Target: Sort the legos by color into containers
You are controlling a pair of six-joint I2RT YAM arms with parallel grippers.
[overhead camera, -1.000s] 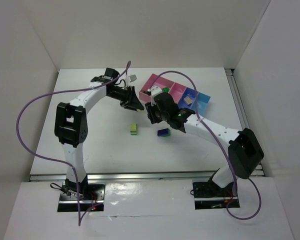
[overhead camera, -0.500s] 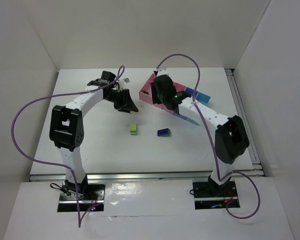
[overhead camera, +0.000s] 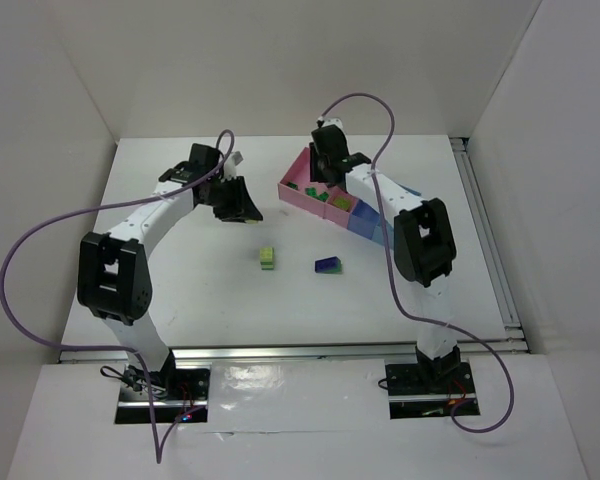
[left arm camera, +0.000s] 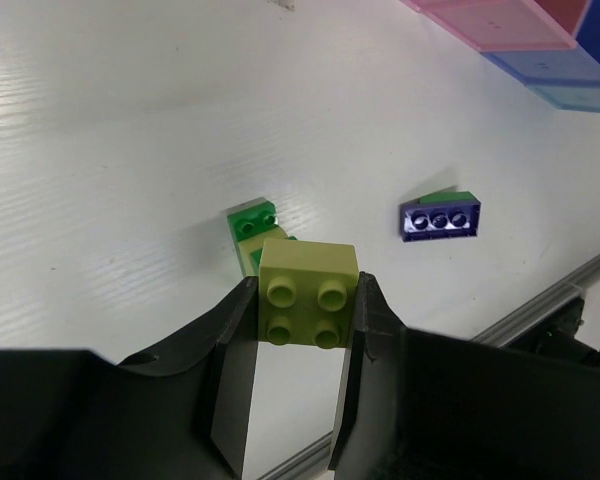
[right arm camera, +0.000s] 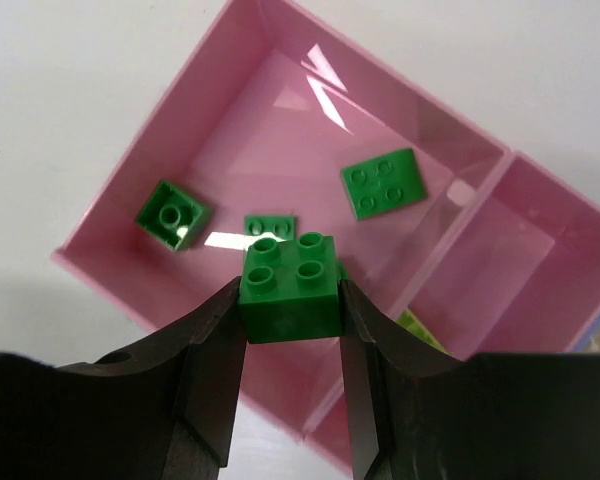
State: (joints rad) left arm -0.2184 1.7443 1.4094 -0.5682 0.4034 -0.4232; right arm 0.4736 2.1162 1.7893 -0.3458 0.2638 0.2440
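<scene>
My right gripper (right arm camera: 292,300) is shut on a dark green lego (right arm camera: 290,285) and holds it above the near pink container (right arm camera: 280,120). That container holds four dark green legos (right arm camera: 383,182). The second pink container (right arm camera: 500,260) holds a lime lego (right arm camera: 420,330). From above, the right gripper (overhead camera: 325,175) is over the row's left end (overhead camera: 292,186). My left gripper (left arm camera: 305,300) is shut on a lime-yellow lego (left arm camera: 308,293) above the table; from above it (overhead camera: 238,205) is left of the containers. A green-and-lime lego (overhead camera: 267,258) and a blue-and-green lego (overhead camera: 328,265) lie on the table.
The dark blue container (overhead camera: 365,222) and the cyan container (overhead camera: 410,190) continue the row to the right. White walls enclose the table on three sides. A metal rail (overhead camera: 490,250) runs along the right edge. Purple cables loop over both arms.
My right arm has swung from the table's middle back over the pink container, still holding the green lego. My left gripper has moved left, away from the containers.
</scene>
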